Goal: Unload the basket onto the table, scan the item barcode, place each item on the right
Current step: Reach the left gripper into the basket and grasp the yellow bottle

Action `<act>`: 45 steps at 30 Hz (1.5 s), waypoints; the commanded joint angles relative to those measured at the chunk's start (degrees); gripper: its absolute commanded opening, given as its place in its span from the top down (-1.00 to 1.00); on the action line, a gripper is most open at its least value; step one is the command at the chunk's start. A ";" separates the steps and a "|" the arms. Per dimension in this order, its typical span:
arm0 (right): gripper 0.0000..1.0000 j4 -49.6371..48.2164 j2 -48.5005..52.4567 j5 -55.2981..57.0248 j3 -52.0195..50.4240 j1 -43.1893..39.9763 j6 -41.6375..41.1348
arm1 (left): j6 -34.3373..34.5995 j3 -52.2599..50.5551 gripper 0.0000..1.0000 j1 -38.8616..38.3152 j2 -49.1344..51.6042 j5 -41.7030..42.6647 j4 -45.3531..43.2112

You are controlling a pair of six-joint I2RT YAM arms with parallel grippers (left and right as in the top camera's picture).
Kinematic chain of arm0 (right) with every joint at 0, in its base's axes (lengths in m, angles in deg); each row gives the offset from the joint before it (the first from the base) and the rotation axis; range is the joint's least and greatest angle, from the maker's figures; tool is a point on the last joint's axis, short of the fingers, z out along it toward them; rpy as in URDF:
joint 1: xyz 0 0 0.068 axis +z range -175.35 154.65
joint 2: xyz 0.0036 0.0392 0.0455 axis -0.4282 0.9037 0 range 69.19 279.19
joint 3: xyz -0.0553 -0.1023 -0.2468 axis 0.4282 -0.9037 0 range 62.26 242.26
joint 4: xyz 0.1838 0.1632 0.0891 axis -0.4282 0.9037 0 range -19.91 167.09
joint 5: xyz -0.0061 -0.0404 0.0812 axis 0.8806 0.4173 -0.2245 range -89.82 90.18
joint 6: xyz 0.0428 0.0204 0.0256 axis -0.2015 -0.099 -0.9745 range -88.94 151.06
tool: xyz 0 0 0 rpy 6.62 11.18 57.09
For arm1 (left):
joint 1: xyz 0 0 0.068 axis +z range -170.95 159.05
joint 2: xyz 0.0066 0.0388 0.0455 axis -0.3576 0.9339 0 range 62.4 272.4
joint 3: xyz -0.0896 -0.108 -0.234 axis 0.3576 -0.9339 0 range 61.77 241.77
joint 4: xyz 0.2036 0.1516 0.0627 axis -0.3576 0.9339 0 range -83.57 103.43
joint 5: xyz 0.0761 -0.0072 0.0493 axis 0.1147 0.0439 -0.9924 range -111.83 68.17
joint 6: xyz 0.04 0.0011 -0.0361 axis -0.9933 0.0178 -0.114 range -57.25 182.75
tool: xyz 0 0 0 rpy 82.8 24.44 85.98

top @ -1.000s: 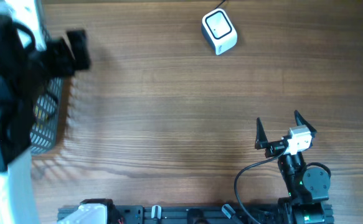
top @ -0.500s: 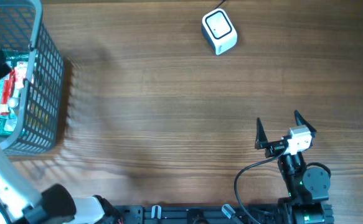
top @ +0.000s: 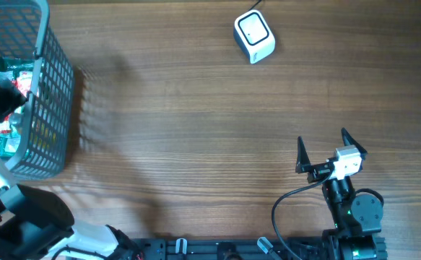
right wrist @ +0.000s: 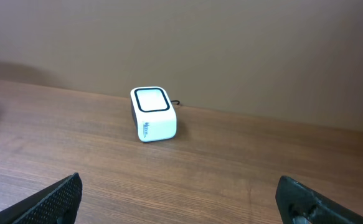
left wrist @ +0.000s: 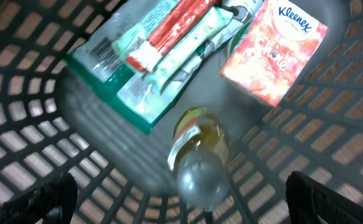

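Wood-grain tabletop [top: 196, 108] carries a grey plastic lattice basket [top: 55, 87], where the left fingers [left wrist: 41, 199] hang spread wide and empty above the goods. Between them, blurred, lies what looks like a rounded clear bottle [left wrist: 197, 155]. Beyond it are a crinkled green packet [left wrist: 106, 59] bearing a barcode and a boxy red Kleenex pack [left wrist: 274, 53]. Since half a second earlier, the left wrist has shifted further over the basket's contents. The right fingers [right wrist: 53, 198], unmoved, gape empty, with the white rounded-cube scanner [right wrist: 153, 114] well ahead.
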 commanded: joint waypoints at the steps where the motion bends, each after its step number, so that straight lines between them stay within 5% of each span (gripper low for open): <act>1: -0.99 -0.17 -0.42 -0.04 -0.07 -0.35 0.81 | -2.80 -3.13 -1.00 0.15 2.71 2.93 -1.88; 11: -0.99 -0.17 -0.42 -0.07 -0.07 -0.35 0.79 | -2.80 -6.99 -0.57 0.15 9.70 4.35 -4.59; 20: -1.00 -0.17 -0.42 -0.07 -0.07 -0.35 0.79 | -2.78 -6.93 0.36 0.22 11.02 4.35 -5.70; 27: -1.00 -0.17 -0.42 -0.07 -0.07 -0.35 0.79 | -2.54 -0.98 0.48 0.22 8.46 4.37 -4.26; 34: -0.99 -0.17 -0.42 -0.04 -0.07 -0.35 0.79 | 0.81 16.26 0.52 0.20 0.63 4.48 -4.37; 39: -1.00 -0.17 -0.42 -0.07 -0.07 -0.35 0.76 | 1.42 25.77 0.55 -0.74 -4.48 11.98 -4.50; 45: -0.99 -0.17 -0.42 -0.07 -0.07 -0.35 0.76 | 4.98 27.19 0.58 -11.02 -11.76 14.60 -6.47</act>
